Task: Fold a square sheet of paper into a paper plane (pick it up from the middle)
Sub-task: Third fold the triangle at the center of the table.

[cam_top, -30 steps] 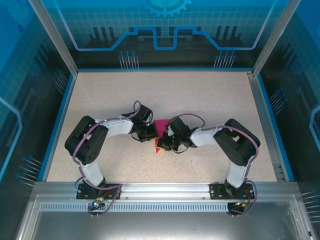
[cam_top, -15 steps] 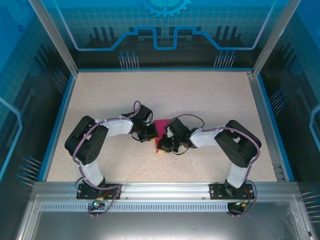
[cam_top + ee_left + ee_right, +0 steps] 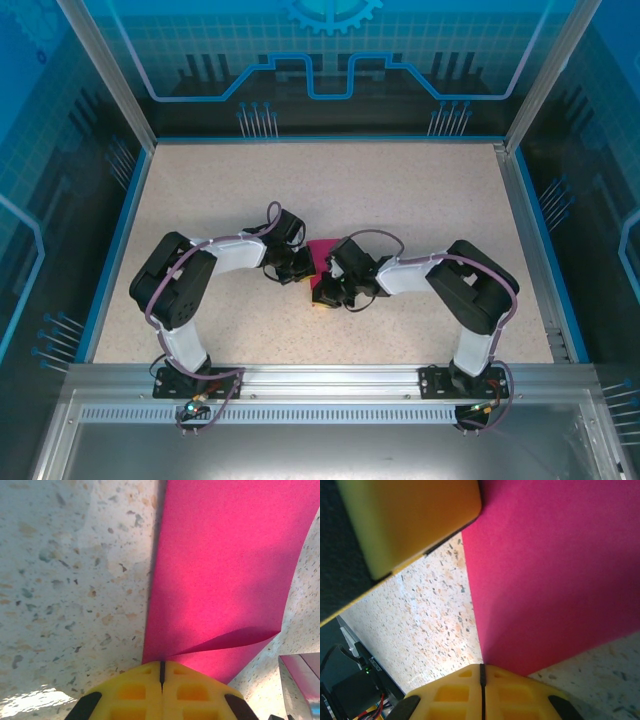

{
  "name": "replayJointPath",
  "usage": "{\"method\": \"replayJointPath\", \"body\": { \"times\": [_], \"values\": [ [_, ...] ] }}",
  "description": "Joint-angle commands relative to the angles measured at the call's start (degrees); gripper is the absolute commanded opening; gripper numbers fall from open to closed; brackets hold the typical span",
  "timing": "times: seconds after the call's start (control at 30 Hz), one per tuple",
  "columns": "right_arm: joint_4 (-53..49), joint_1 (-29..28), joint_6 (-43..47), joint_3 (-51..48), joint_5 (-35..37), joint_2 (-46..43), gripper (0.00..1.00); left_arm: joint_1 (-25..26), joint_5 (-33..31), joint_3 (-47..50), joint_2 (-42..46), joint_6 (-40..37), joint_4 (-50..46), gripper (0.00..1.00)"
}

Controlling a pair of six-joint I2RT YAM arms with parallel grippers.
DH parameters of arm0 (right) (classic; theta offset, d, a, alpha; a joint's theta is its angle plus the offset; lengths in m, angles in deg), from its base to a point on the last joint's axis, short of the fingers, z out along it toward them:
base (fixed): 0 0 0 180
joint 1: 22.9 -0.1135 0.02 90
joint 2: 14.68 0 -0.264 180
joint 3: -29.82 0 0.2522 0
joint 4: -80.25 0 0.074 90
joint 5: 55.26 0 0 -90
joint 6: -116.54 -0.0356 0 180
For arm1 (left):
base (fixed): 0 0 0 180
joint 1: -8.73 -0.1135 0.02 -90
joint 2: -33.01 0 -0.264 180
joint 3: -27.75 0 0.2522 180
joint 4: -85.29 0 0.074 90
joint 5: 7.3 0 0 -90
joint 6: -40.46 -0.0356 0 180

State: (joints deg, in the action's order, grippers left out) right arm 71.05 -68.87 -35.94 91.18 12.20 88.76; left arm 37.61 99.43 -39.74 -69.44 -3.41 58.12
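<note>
Speckled table (image 3: 400,200) inside the blue enclosure, and I see the magenta sheet of paper (image 3: 322,254) at its middle, between both arms. My left gripper (image 3: 162,672) is pressed together on one edge of the sheet, where a corner curls up. My right gripper (image 3: 481,672) is likewise pinched on the paper's edge.

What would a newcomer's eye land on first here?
The magenta-pink square sheet of paper jumps out, mid-table on the speckled beige tabletop. Meeting over it, the left end effector and right end effector each pinch it between shut yellow fingers.
</note>
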Motion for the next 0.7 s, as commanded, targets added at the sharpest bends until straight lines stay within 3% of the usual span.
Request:
{"method": "replayJointPath", "body": {
  "times": [0.0, 0.13, 0.37, 0.67],
  "values": [
    [-2.88, -1.21, 1.12, 1.36, 0.69, 1.14, 0.07, 0.1, -4.41, 2.93, -3.46, -1.3, -3.12, 0.03],
    [-3.08, -1.2, 0.34, 1.14, 0.13, 2.74, 0.07, 0.07, -4.37, 2.91, -3.45, -1.34, -3.28, 0.03],
    [-3.45, 1.4, 2.12, 1.41, 2.48, -2.79, 0.07, 0.08, -4.43, 2.89, -3.35, -1.48, -3.47, 0.03],
    [-6.33, 2.89, 3.77, 2.48, 3.44, 2.67, 0.07, 0.1, -4.34, 2.09, -3.45, -1.82, -4.24, 0.04]
  ]
}}
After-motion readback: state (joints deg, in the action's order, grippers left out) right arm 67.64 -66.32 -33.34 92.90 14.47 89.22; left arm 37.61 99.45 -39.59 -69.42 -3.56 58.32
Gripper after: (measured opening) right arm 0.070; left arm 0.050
